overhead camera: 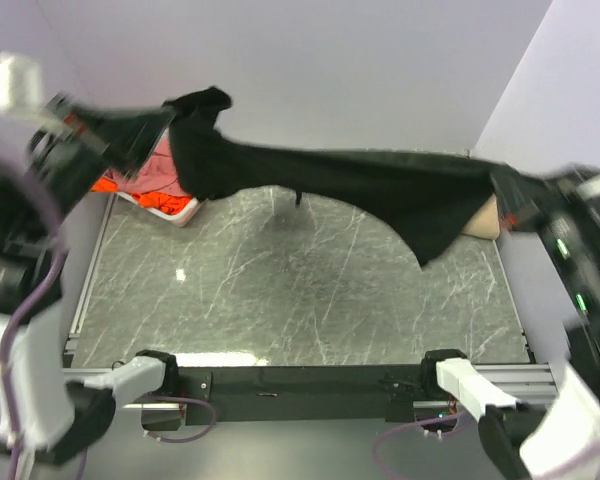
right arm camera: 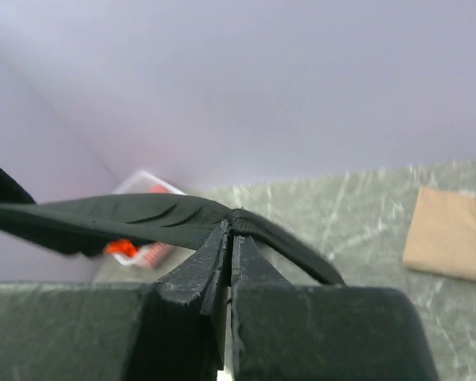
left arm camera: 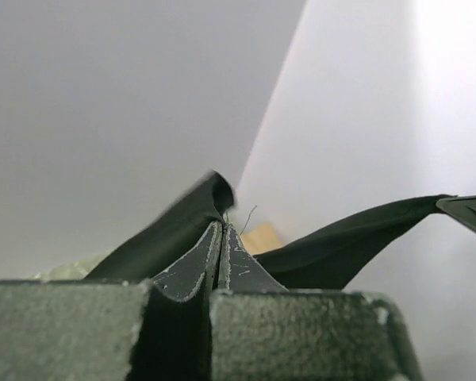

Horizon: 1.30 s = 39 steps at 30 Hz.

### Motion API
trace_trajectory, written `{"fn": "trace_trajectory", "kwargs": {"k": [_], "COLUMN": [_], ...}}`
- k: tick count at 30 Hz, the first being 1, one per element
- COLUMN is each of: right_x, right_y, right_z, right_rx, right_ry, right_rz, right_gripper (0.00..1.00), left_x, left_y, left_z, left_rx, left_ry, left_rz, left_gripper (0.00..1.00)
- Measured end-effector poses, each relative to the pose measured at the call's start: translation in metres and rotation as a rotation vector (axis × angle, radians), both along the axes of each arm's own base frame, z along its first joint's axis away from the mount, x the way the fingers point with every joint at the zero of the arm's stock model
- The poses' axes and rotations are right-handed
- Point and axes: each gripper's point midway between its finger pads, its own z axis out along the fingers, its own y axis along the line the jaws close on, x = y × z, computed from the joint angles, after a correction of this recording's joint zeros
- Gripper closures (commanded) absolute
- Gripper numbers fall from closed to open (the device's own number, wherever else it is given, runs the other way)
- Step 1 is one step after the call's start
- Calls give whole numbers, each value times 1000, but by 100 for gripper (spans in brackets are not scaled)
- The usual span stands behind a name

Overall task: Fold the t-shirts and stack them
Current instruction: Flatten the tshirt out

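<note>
A black t-shirt (overhead camera: 360,185) hangs stretched in the air across the table, held at both ends. My left gripper (overhead camera: 168,120) is shut on its left end, high at the far left; the cloth (left arm camera: 166,234) shows pinched between its fingertips. My right gripper (overhead camera: 508,200) is shut on its right end at the far right; the cloth (right arm camera: 143,218) runs off to the left of its tips. A folded tan t-shirt (overhead camera: 483,218) lies on the table at the far right, partly hidden by the black one, and shows in the right wrist view (right arm camera: 452,234).
A white lattice basket (overhead camera: 175,205) with pink cloth (overhead camera: 160,165) and orange cloth (overhead camera: 165,203) stands at the far left, behind my left arm. The grey marble table (overhead camera: 280,290) lies below the shirt. Walls close in at left, back and right.
</note>
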Motion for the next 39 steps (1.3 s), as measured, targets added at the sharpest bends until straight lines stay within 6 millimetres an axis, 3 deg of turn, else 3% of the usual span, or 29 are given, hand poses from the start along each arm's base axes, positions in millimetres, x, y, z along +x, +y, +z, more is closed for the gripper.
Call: {"fn": "trace_trajectory", "kwargs": {"k": [6, 8, 11, 14, 17, 20, 22, 24, 26, 31, 32, 33, 34, 36, 37, 39], "right_x": [-98, -117, -123, -104, -67, -18, 17, 52, 90, 179, 199, 215, 231, 263, 281, 331], "right_y": [-2, -2, -2, -4, -8, -12, -13, -13, -13, -13, -12, -12, -11, -10, -10, -10], "right_z": [28, 29, 24, 8, -22, -63, -91, -127, -169, -277, -303, -323, -344, -380, -397, -421], "right_rx": [41, 58, 71, 75, 69, 48, 34, 17, -3, -42, -48, -54, -59, -69, -75, -81], "right_ry": [-188, -211, -198, -127, -18, 121, 195, 286, 383, 614, 664, 697, 738, 800, 842, 864], "right_rz": [12, 16, 16, -2, -39, -75, -91, -103, -111, -128, -131, -131, -130, -126, -123, -124], "right_gripper": [100, 100, 100, 100, 100, 100, 100, 100, 100, 100, 98, 91, 81, 61, 58, 46], "left_x": [-106, -134, -149, -136, -95, -28, 28, 89, 139, 232, 251, 267, 284, 315, 328, 357], "left_y": [18, 22, 23, 18, 7, -8, -17, -28, -37, -57, -59, -59, -57, -51, -48, -42], "left_z": [22, 26, 29, 19, -7, -48, -87, -142, -201, -356, -386, -411, -438, -476, -489, -510], "left_rx": [-88, -116, -136, -132, -106, -66, -26, 31, 93, 291, 326, 360, 395, 438, 452, 473], "left_ry": [-120, -142, -142, -94, 8, 172, 301, 448, 581, 870, 915, 947, 979, 1010, 1015, 1002], "left_rz": [-33, -47, -65, -75, -95, -96, -80, -51, -15, 79, 107, 139, 180, 264, 305, 380], "left_gripper": [99, 99, 99, 99, 99, 99, 99, 99, 100, 99, 93, 79, 42, 6, 1, 1]}}
